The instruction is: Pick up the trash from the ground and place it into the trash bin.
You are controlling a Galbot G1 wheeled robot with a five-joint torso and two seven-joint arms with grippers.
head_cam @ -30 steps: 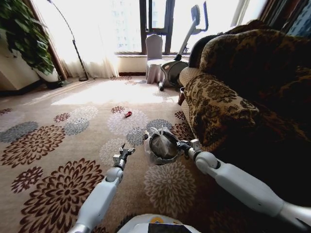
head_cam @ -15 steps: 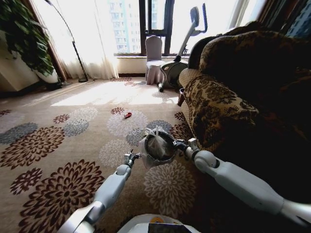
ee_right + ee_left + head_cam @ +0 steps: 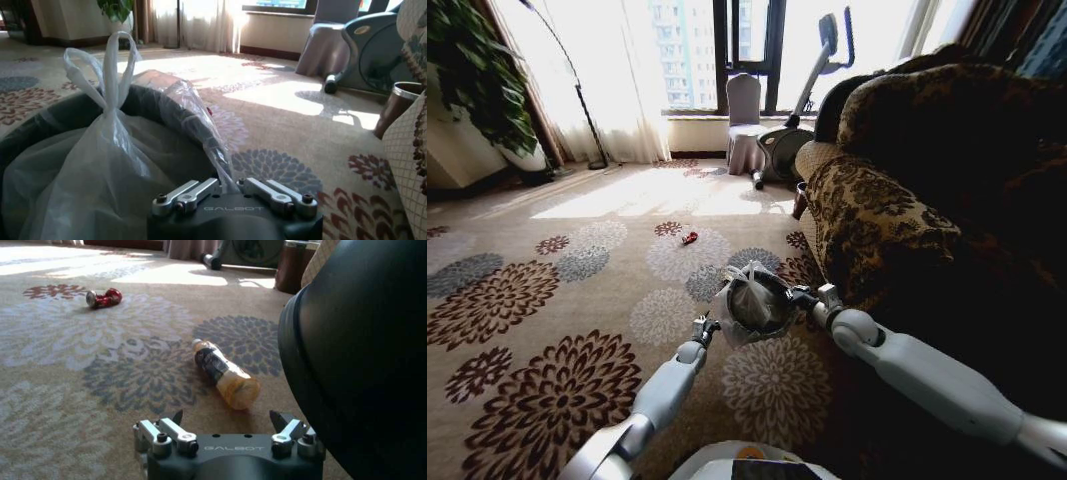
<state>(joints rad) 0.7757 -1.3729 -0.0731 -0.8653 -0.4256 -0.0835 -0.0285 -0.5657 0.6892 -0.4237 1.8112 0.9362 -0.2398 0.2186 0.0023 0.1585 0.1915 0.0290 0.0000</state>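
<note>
My right gripper point(image 3: 799, 297) is shut on the rim of the trash bin point(image 3: 755, 300), a black bucket with a crinkled translucent liner, and holds it tilted just above the carpet. In the right wrist view the fingers point(image 3: 200, 190) pinch the liner point(image 3: 93, 170) at the rim. My left gripper point(image 3: 705, 325) hovers open beside the bin's left side. Just ahead of the left gripper point(image 3: 227, 420) in its wrist view, a bottle of orange liquid point(image 3: 223, 372) lies on the carpet beside the black bin wall point(image 3: 360, 355). A red can point(image 3: 690, 237) point(image 3: 103, 297) lies farther out.
A patterned sofa point(image 3: 907, 200) fills the right side, with a small brown container point(image 3: 800, 198) at its far end. An exercise machine point(image 3: 782, 145) and a covered chair point(image 3: 745, 120) stand by the window, a potted plant point(image 3: 477, 80) far left. Open flowered carpet stretches to the left.
The right gripper has raised the bin a little and tilted it toward me. The left arm has swung right, bringing its gripper close to the bin's left side.
</note>
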